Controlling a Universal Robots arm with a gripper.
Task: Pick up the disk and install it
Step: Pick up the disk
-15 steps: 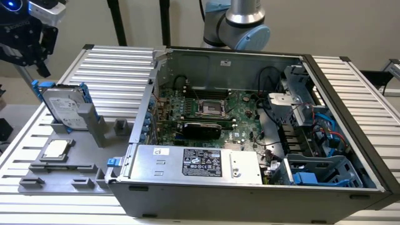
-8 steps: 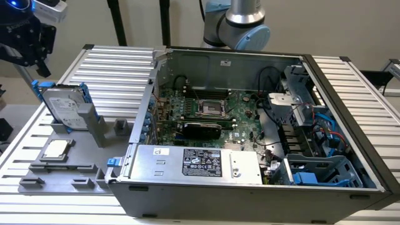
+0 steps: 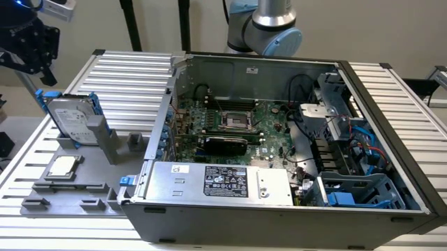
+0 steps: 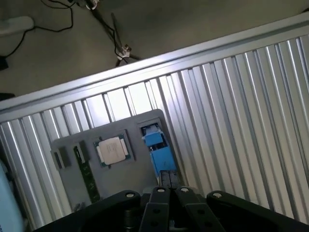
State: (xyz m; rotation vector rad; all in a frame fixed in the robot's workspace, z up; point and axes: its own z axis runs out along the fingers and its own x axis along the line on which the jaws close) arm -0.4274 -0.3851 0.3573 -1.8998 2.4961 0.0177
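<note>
Exterior view, pincer (image 3: 47, 76): black, in the air at the exterior view's upper left, above and behind the disk and apart from it.
Exterior view, disk (image 3: 73, 121): upright on its edge in a grey holder, blue carrier along its sides, labelled face showing; nothing grips it.
Exterior view, tray (image 3: 84, 180): grey, flat on the ribbed metal surface (image 3: 133, 73), to the exterior view's left of the case.
Exterior view, chip (image 3: 63, 166): square, silver, flat in the tray just in front of the disk.
Exterior view, case (image 3: 377, 120): open on top, circuit board inside, a long silver box (image 3: 223, 180) with a label along its near edge.
Exterior view, arm (image 3: 269, 26): grey joint behind the case.
Wrist view, pincer (image 4: 169, 186): closed, fingers pressed together with nothing between them.
Wrist view, tray (image 4: 120, 183): on the ribbed surface (image 4: 241, 111).
Wrist view, chip (image 4: 112, 150): flat in its recess.
Wrist view, blue piece (image 4: 157, 145): in a slot just beside the chip, near the pincer's tips; I cannot tell whether it is the disk's carrier.
Wrist view, green strip (image 4: 87, 176): on the chip's other side.
Wrist view, floor (image 4: 193, 19): beyond the surface's edge, with cables (image 4: 111, 29).
</note>
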